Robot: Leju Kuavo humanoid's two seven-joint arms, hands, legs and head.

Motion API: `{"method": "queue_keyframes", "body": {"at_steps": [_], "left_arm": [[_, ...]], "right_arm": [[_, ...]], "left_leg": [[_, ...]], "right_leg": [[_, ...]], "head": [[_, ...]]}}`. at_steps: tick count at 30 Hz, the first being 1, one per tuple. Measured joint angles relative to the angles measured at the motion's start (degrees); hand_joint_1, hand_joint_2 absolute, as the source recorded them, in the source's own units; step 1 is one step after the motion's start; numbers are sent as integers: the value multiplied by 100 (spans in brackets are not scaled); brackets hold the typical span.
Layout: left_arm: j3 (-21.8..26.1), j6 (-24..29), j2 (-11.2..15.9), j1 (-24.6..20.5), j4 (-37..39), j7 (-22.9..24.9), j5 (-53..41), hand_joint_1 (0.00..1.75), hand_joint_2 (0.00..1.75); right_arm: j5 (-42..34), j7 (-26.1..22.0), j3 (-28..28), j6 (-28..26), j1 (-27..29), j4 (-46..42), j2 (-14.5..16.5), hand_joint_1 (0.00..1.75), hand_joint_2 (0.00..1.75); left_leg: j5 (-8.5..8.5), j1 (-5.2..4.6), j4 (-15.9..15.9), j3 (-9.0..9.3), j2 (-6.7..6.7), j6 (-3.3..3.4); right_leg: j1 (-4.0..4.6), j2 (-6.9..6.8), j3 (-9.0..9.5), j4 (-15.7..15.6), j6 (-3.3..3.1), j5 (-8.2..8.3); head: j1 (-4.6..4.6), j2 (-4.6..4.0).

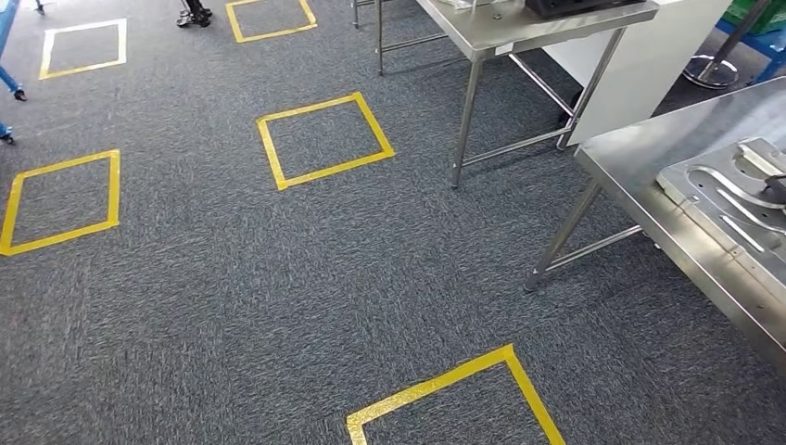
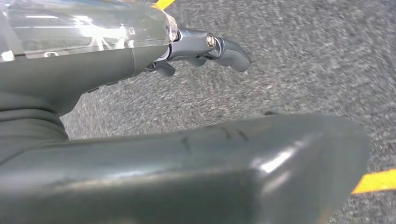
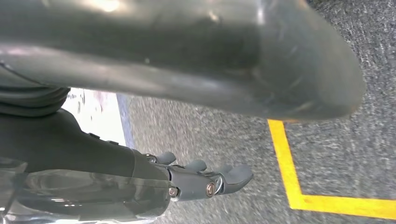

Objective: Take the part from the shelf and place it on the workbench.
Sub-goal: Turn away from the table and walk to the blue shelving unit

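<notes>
The steel workbench [image 1: 649, 176] comes in at the right of the head view. A flat grey metal plate with curved slots [image 1: 732, 199] lies on it, cut off by the picture's edge. My left hand [image 2: 154, 60] hangs over the grey carpet with its fingers [image 2: 224, 49] stretched out and nothing in it. My right hand [image 3: 154, 172] also hangs over the carpet, beside a yellow tape line, its fingers [image 3: 219, 179] apart and holding nothing.
A second steel table [image 1: 519, 28] with a dark box [image 1: 584, 7] stands at the back, a white panel [image 1: 649, 65] beside it. Yellow tape squares [image 1: 324, 139] mark the carpet. A blue wheeled frame [image 1: 7, 83] stands at the far left.
</notes>
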Motion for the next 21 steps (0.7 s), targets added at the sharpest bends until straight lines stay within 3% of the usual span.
{"method": "queue_keyframes", "body": {"at_steps": [1, 2, 5, 7, 9, 11, 13, 14, 15, 16, 17, 19, 21], "left_arm": [[1, 1, -1, 8, 1, 7, 1, 0, 0], [1, 2, -1, 16, 1, 16, 2, 0, 0], [2, 3, -7, 5, 1, 35, 3, 0, 0], [2, -1, -11, 3, 2, 44, 3, 0, 0], [3, -7, -13, 17, 5, 51, 5, 0, 0], [4, -14, -15, 16, 8, 52, 14, 0, 0], [8, -19, -17, 7, 8, 51, 25, 0, 0], [10, -20, -17, 4, 8, 51, 30, 0, 0], [14, -24, -18, 3, 8, 51, 31, 0, 0], [18, -32, -19, 4, 8, 51, 30, 0, 0], [21, -40, -19, 5, 8, 51, 28, 0, 0], [24, -67, -22, 4, 9, 47, 14, 0, 0], [24, -89, -29, -12, 9, 37, 2, 0, 0]], "right_arm": [[3, 1, 0, -1, -4, 1, 0, 0, 0], [5, 2, 0, 0, -10, 1, 0, 0, 0], [14, 5, 0, 2, -21, 1, 2, 0, 0], [15, 7, 0, 1, -40, 1, 2, 0, 0], [22, 7, 1, 0, -74, 1, 3, 0, 0], [34, 8, 3, -1, -82, 1, 7, 0, 0], [43, 9, 4, -2, -66, 2, 10, 0, 0], [46, 10, 4, -3, -58, 2, 9, 0, 0], [50, 11, 4, -3, -51, 4, 9, 0, 0], [54, 12, 4, -3, -47, 5, 10, 0, 0], [56, 12, 4, -3, -45, 6, 10, 0, 0], [59, 14, 4, -3, -41, 8, 8, 0, 0], [63, 15, 5, -3, -39, 14, 5, 0, 0]], "left_leg": [[61, 16, -10, 18, 17, -15], [217, 29, -258, 159, 49, -25], [656, 18, -1393, 784, 295, 7], [687, -15, -1607, 876, 325, 77], [718, -21, -1626, 859, 227, 156], [762, -12, -1658, 862, 140, 236], [793, -18, -1667, 842, 47, 285], [801, -29, -1665, 826, -9, 297], [806, -42, -1662, 818, -73, 304], [808, -53, -1659, 817, -140, 307], [810, -61, -1656, 823, -208, 309], [811, -68, -1649, 836, -339, 302], [820, -73, -1630, 809, -461, 260]], "right_leg": [[-1, -69, 0, 4, 7, -6], [-3, -133, 6, 10, 20, -15], [10, -292, 34, 65, 103, -71], [27, -371, 48, 90, 169, -97], [5, -408, 66, 101, 235, -115], [-26, -221, -22, 334, 294, -306], [-38, 48, -344, 1025, 315, -702], [-37, 114, -544, 1429, 313, -871], [-34, 141, -692, 1711, 308, -935], [-31, 154, -746, 1787, 294, -878], [-27, 172, -691, 1635, 272, -713], [-19, 352, -365, 882, 205, -278], [-11, 582, -123, 290, 152, -64]], "head": [[0, 0], [0, 0], [1, 0], [2, 0], [3, 0], [4, 0], [5, 0], [6, 0], [6, 0], [5, 0], [5, 0], [5, 0], [5, 0]]}}
